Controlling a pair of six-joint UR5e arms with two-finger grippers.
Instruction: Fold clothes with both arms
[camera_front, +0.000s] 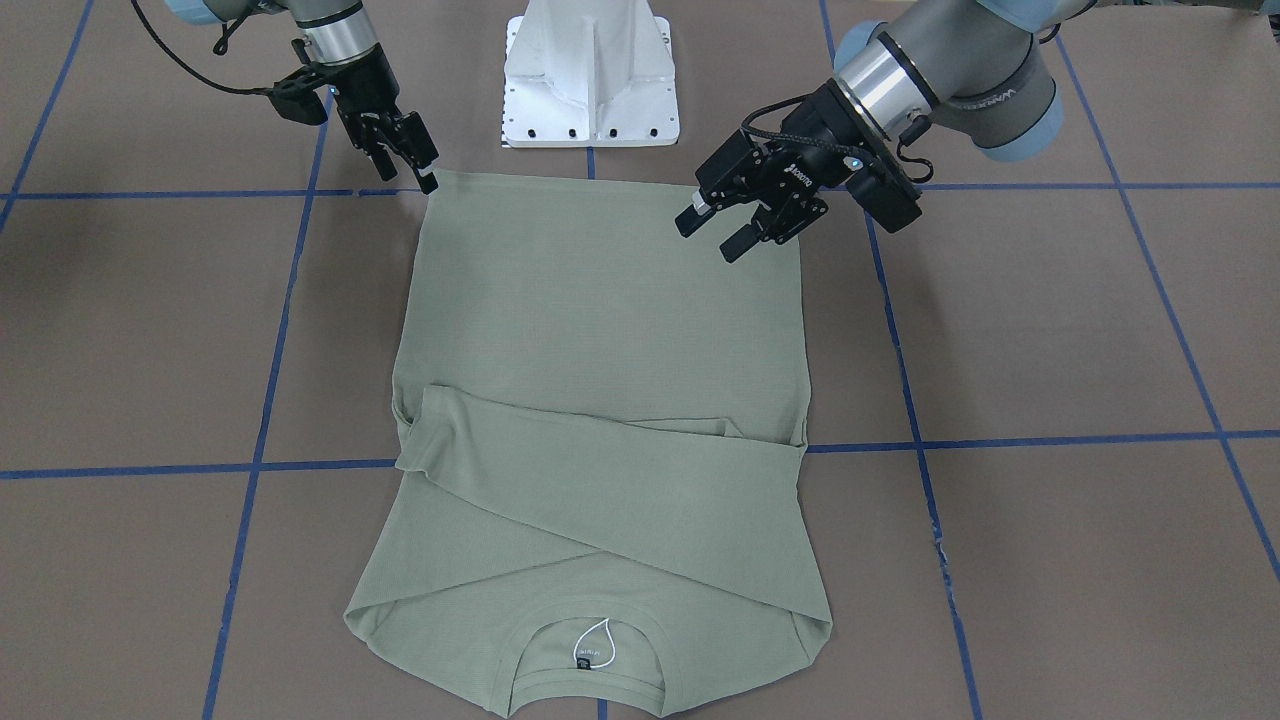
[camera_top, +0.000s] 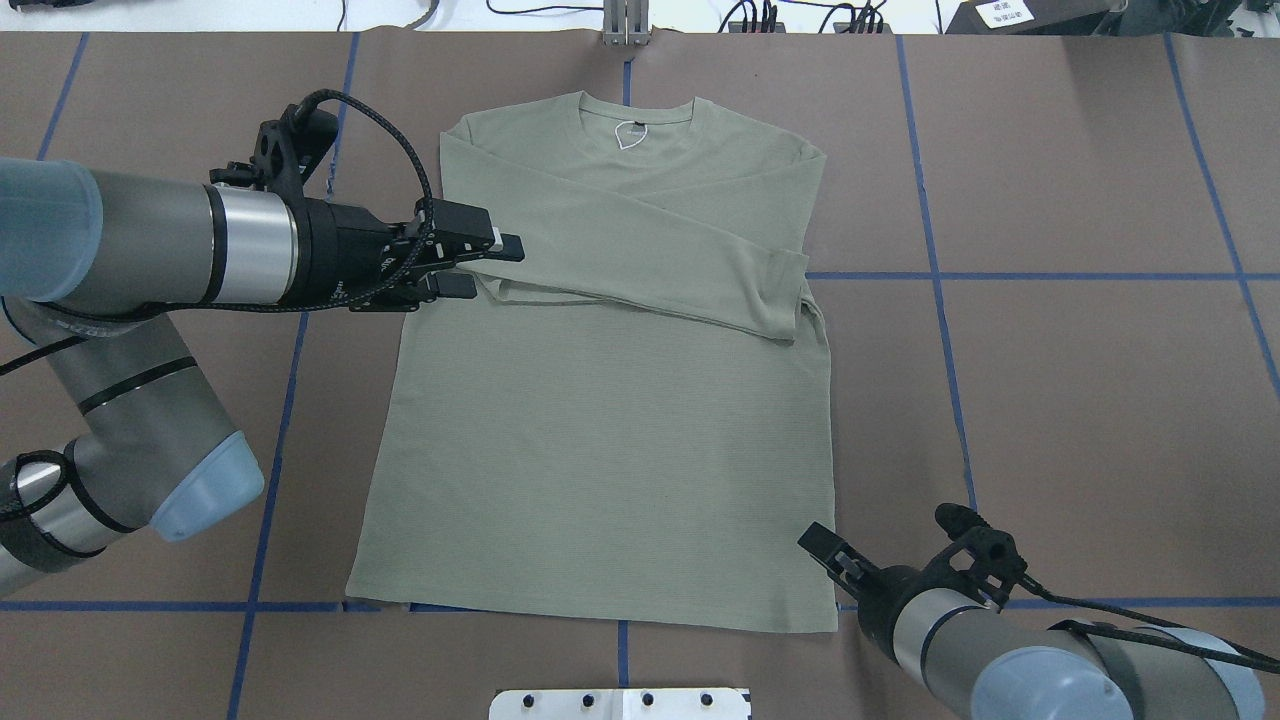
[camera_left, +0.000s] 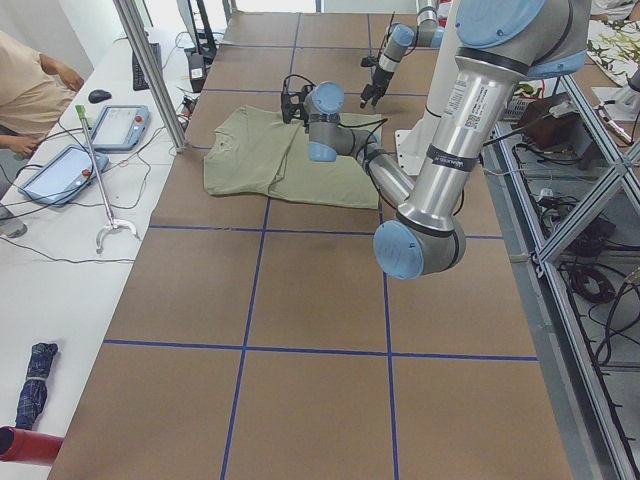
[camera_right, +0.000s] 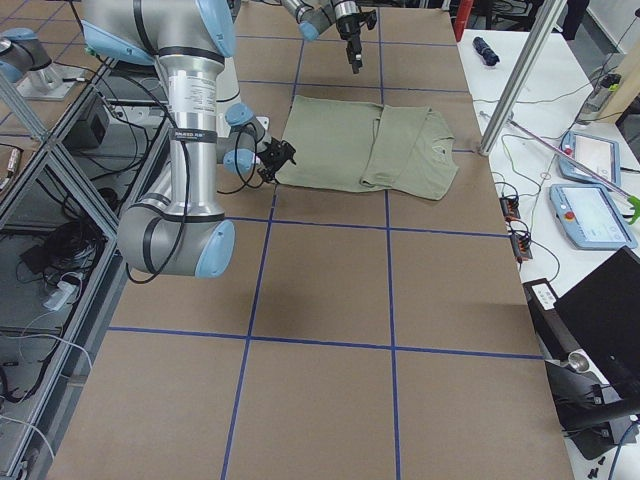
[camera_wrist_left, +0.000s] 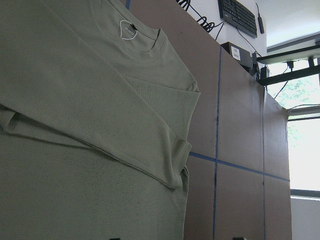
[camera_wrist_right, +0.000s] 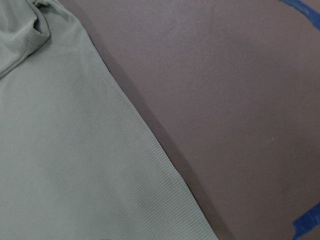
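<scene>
Items as I read them off my feeds, placed by the shirt, from the robot's side outward.

1. White pedestal base (camera_front: 590, 90): just off the shirt's hem, at mid-width, not touching it.
2. Shirt (camera_top: 600, 430): pale green knit, flat on the brown table (camera_top: 1050, 400), hem toward the robot, collar away. The body looks smooth.
3. Right gripper (camera_front: 418, 170): at the hem's right-hand corner. I see its fingers wide apart with nothing between them. The lower fingertip sits right at the corner's edge; I cannot tell whether it touches the cloth. Its wrist camera shows only the shirt's side edge and bare table.
4. Left gripper (camera_top: 482, 267): over the shirt's left edge, level with the folded sleeves. Its jaws are wide apart and empty, held clear above the cloth.
5. Sleeve (camera_top: 650, 260): folded across the chest, cuff ending at the shirt's right edge; the other sleeve lies under it.
6. Collar (camera_top: 636, 112): ribbed, at the far end, with the black neck label (camera_front: 590, 658) and its white loop inside.
</scene>
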